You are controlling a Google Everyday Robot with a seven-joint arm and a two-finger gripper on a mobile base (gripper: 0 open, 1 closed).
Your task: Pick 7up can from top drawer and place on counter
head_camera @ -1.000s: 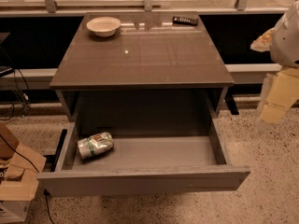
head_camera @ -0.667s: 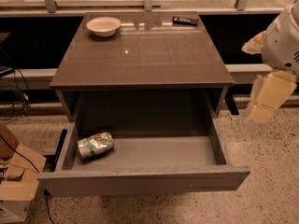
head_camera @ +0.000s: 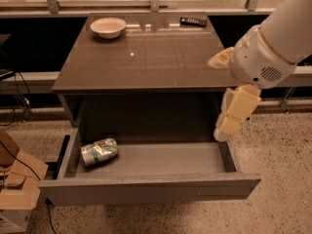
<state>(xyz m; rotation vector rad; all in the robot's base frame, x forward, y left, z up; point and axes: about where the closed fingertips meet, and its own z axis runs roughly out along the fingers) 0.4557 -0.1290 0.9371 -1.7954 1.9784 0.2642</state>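
Note:
The 7up can (head_camera: 99, 151), silver-white with green markings and dented, lies on its side in the left end of the open top drawer (head_camera: 151, 189). The drawer is pulled out below the glossy grey-brown counter (head_camera: 146, 57). My arm comes in from the upper right. My gripper (head_camera: 233, 115) hangs pointing down over the drawer's right rear corner, far to the right of the can and not touching it.
A shallow white bowl (head_camera: 108, 27) stands at the counter's back left. A dark flat remote-like object (head_camera: 193, 21) lies at the back right. Cardboard boxes (head_camera: 17, 184) and cables sit on the speckled floor at the left. A railing runs behind the counter.
My arm and gripper have moved left, from beside the cabinet to over the drawer's right end. The can has not moved.

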